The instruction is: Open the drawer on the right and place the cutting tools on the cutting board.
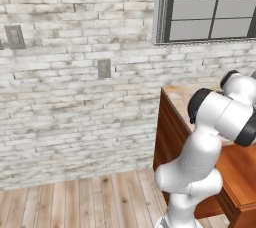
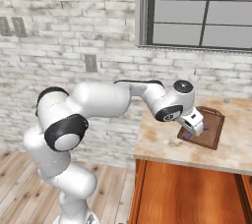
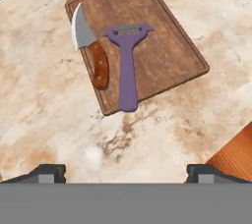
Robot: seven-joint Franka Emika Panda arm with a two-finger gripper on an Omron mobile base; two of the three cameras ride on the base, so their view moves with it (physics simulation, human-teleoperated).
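Counter: we see a pale marbled countertop (image 3: pixel 44 120).
On it: we see the cutting board (image 3: pixel 162 56).

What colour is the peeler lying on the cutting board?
Purple. The peeler shows best in the hand view, lying on the brown cutting board.

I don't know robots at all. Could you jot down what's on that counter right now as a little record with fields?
surface: pale marbled countertop
cutting board: dark brown wood, lying flat on the countertop, handle slot at its far end
knife: curved blade, brown wooden handle, lying on the board near one long edge
peeler: purple, lying on the board beside the knife, its handle end reaching just past the board's edge
gripper: open, holding nothing, hovering above the countertop just short of the board
drawer: orange-brown wood, pulled out below the countertop
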